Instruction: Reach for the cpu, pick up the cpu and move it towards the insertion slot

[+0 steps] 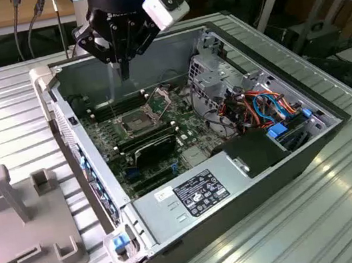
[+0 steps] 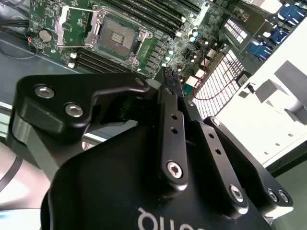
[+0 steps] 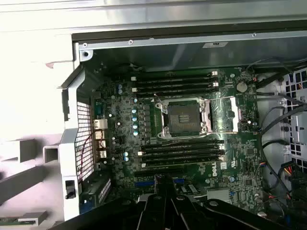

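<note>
Exterior view: the gripper [image 1: 124,72] hangs over the open computer case [image 1: 156,50], near one of its long walls, fingers drawn together. The cpu is not pinched between them. It would be light, stiff and fragile, I judge, and best taken by opposite edges. Inside the case, the green board [image 1: 189,129] carries the insertion slot [image 1: 135,120] — metal plate [image 1: 159,97] raised, dark centre bare.

Your gripper [image 2: 171,81] is matt black metal with shiny screws [image 2: 175,168]. The socket [image 3: 184,117] has a bright bare-metal frame, the board [image 3: 225,165] is glossy green, and the table [image 1: 351,210] is ribbed dull-grey metal.
</note>
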`<state>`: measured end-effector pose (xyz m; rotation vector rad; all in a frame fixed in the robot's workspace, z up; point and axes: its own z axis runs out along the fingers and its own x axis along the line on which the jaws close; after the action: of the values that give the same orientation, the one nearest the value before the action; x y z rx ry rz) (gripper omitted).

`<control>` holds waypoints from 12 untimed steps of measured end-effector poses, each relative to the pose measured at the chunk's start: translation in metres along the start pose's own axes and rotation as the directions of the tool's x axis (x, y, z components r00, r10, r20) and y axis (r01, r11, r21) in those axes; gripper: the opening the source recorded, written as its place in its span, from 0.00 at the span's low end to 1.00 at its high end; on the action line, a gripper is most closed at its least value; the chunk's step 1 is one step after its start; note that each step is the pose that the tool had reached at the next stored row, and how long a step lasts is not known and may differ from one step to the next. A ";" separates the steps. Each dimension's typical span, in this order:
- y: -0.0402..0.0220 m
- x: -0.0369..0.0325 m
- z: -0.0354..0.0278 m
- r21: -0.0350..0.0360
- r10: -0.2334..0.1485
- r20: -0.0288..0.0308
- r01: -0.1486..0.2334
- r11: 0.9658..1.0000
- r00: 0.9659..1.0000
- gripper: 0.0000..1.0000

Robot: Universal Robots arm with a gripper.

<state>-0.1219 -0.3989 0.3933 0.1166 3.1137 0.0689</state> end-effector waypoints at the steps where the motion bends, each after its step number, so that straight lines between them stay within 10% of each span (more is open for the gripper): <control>1: 0.0000 0.0000 0.0000 0.000 0.000 0.000 0.000 1.000 1.000 0.11; 12: -0.0010 0.0143 -0.0003 0.000 0.000 0.000 0.000 1.000 1.000 0.11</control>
<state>-0.1362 -0.3988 0.3932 0.1166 3.1138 0.0689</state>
